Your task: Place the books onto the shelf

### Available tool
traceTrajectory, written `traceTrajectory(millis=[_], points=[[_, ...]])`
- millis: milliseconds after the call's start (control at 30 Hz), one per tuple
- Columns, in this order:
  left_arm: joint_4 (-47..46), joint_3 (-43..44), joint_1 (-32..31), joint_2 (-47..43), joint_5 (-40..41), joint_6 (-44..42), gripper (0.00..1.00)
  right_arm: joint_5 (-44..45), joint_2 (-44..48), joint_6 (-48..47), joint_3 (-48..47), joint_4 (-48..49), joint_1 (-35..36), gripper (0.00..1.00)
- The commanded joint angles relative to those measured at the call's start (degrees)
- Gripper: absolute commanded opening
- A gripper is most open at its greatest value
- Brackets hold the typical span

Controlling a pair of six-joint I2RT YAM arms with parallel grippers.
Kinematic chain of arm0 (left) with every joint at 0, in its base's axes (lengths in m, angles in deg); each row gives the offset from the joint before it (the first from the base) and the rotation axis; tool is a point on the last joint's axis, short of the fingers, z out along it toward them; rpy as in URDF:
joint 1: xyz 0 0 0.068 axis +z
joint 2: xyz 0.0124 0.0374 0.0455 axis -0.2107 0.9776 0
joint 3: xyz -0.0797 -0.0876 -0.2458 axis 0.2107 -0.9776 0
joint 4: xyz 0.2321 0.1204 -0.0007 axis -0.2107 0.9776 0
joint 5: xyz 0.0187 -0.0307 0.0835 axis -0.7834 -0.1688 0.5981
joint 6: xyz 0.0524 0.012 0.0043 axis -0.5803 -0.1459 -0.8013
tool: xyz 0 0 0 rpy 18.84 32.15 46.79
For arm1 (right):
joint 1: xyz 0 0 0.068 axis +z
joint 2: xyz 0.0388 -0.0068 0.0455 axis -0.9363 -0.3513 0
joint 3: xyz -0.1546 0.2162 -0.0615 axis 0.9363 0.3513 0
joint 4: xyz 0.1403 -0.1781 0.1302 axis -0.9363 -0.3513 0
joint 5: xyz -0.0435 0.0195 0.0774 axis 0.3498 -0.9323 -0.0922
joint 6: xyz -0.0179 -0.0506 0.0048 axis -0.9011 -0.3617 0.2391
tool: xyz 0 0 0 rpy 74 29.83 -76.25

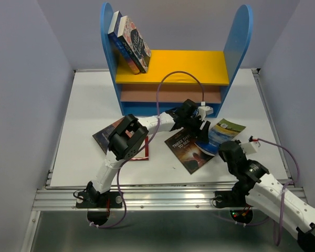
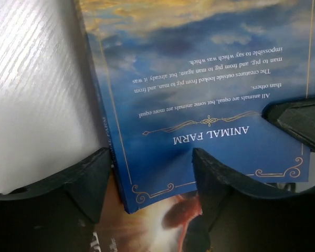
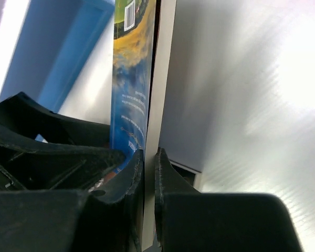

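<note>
i'm looking at the white table with the small bookshelf at its far edge: tall rounded blue side panels, yellow upper board, brown lower board. two paperbacks lean against the shelf's left panel on the yellow board. four more lie in front of the shelf. a dark paperback is out to its front left, with a red-bordered white paperback beside it under my left arm. a dark brown paperback is front and centre. the blue-green landscape paperback sits near the foot of the shelf's right panel, overlapping the brown one. my left gripper is spread, a finger on either side of that book's corner. my right gripper is pressed together, pinching the same book's edge.
</note>
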Motion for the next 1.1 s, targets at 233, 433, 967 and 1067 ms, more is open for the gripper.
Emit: traceTrajectory(millis=[233, 433, 967, 1067], points=[[-2.38, -10.43, 1.55, -19.86, 0.42, 7.84, 0.99, -11.65, 11.17, -26.0, -8.61, 8.74, -0.15, 0.01], [-4.58, -19.67, 1.55, -29.0, 4.37, 11.01, 0.99, -19.49, 15.48, -36.28, -13.88, 7.78, -0.15, 0.01], [-22.86, -35.59, 5.94, -44.74, 1.66, 18.75, 0.99, -34.88, 11.53, -41.22, -22.15, 13.74, -0.15, 0.01], [-27.77, -37.69, 6.47, -45.53, -0.97, 20.41, 0.99, -36.46, 10.39, -41.13, -22.41, 15.77, -0.15, 0.01]])
